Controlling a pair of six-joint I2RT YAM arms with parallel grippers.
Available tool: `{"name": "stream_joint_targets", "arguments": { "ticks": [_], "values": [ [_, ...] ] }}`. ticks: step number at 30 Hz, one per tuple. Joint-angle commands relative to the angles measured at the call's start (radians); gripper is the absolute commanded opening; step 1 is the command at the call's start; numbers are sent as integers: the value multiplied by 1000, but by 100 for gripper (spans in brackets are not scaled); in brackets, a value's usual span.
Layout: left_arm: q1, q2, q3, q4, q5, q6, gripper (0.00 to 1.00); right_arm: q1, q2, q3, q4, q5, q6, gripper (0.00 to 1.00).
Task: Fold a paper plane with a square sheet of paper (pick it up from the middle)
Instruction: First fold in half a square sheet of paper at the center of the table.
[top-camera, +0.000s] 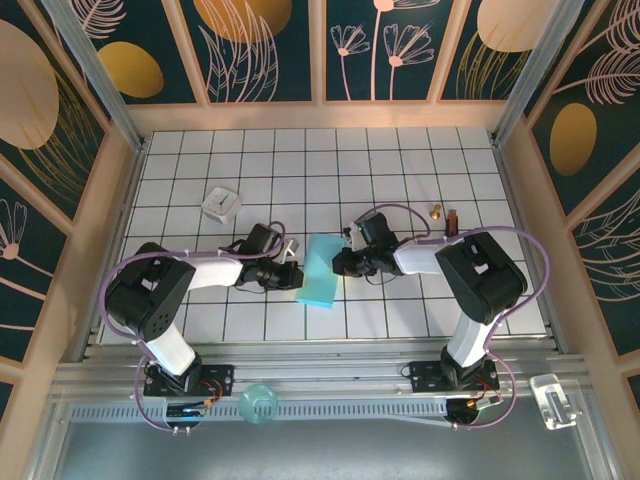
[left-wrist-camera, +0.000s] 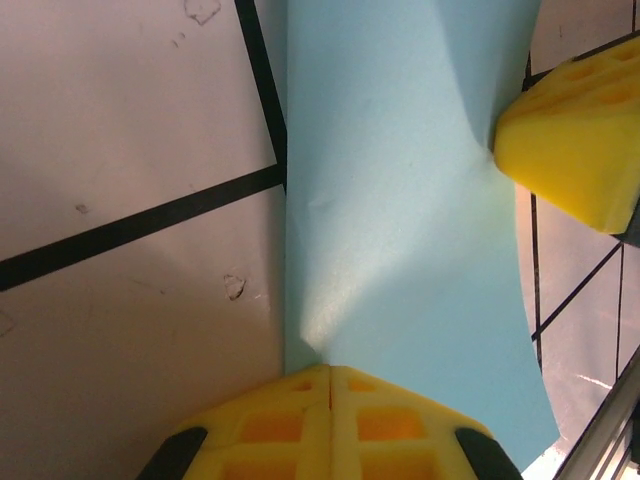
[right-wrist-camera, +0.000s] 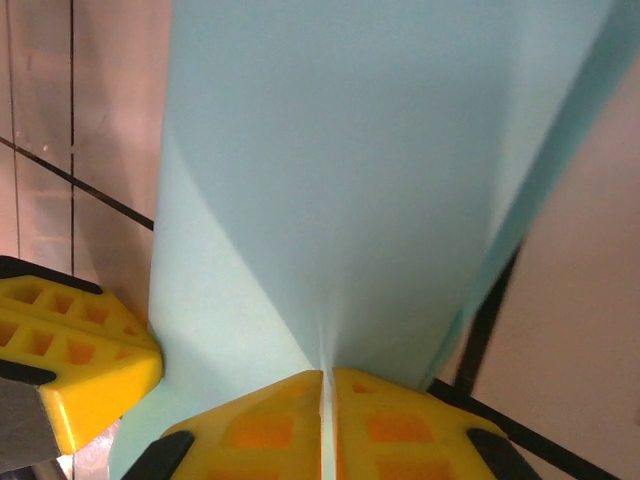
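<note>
The square sheet of paper (top-camera: 320, 272) lies in the middle of the tabletop (top-camera: 400, 170) as a narrow strip, apparently doubled over, though the layers are hard to count from above. The left tool (top-camera: 291, 272) is clamped tight on its 9 o'clock edge. The right tool (top-camera: 344, 262) straddles the 3 o'clock edge, jaws slightly open around the paper. Opposed grips would probably keep the thin sheet taut so a crease sets squarely.
</note>
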Motion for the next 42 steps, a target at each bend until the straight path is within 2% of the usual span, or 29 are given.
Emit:
{"name": "stream_joint_targets", "arguments": {
  "ticks": [1, 6, 13, 30, 42],
  "values": [
    [6, 80, -33, -114, -82, 26, 0, -18, -30, 47, -78, 17, -21, 12],
    [7, 91, -31, -112, -64, 18, 0, 3, 15, 90, 82, -156, 91, 10],
    [6, 114, -34, -115, -51, 16, 0, 50, 121, 181, 116, -204, 141, 0],
    [6, 131, -22, -134, -76, 39, 0, 115, 236, 259, 18, -174, 137, 0],
    [6, 154, -26, -156, -101, 62, 0, 75, 310, 319, -61, -83, 116, 0]
  ]
}}
